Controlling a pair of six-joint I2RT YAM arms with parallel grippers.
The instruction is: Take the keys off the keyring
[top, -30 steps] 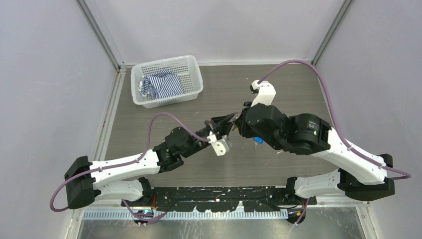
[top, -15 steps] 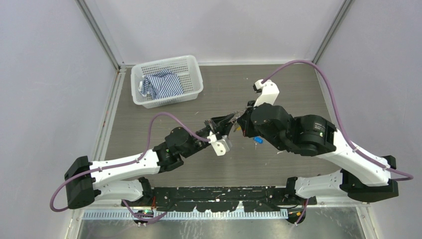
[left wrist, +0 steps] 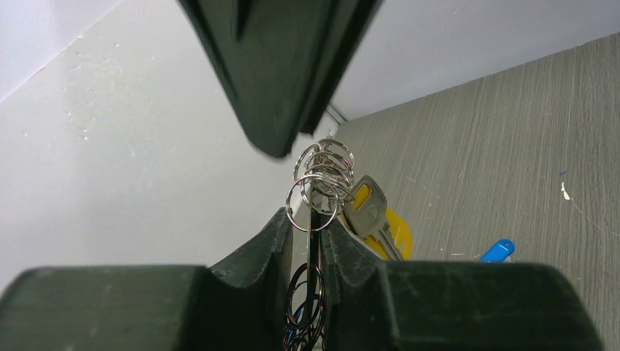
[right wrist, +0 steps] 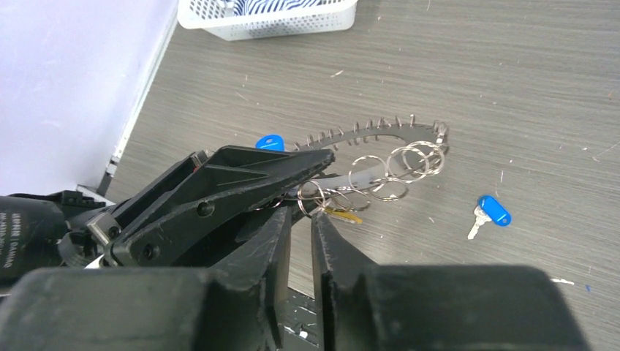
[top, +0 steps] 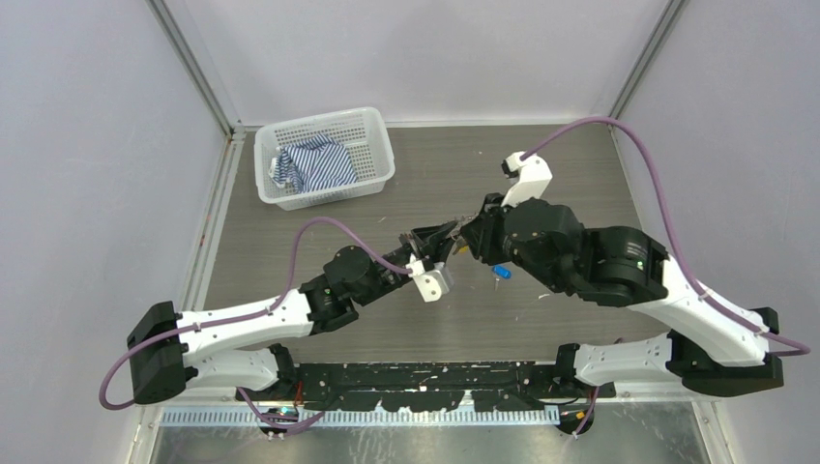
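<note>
My left gripper (top: pixel 447 235) is shut on the keyring (left wrist: pixel 314 245), a thin metal ring clamped edge-on between its fingers (left wrist: pixel 311 219) above the table. Several small split rings (left wrist: pixel 322 172) bunch at its top, with a silvery key (left wrist: pixel 369 208) and a yellow tag (left wrist: pixel 401 232). My right gripper (top: pixel 467 235) meets the left tip to tip. Its jaws (right wrist: pixel 301 212) stand nearly together, opening beside a small ring of the bunch (right wrist: pixel 316 199). More small rings (right wrist: pixel 409 161) trail along a toothed arc (right wrist: pixel 365 133). A loose blue-tagged key (right wrist: pixel 493 210) lies on the table (top: pixel 500 273).
A white mesh basket (top: pixel 372 130) holding a striped cloth (top: pixel 314 164) stands at the back left. A second blue tag (right wrist: pixel 269 142) shows behind the left gripper's finger. Grey walls and metal frame posts close in the table on three sides.
The right arm's body and wrist have shifted to the right and a little back. The gripper tips stay together at the keyring. The left arm has not moved.
</note>
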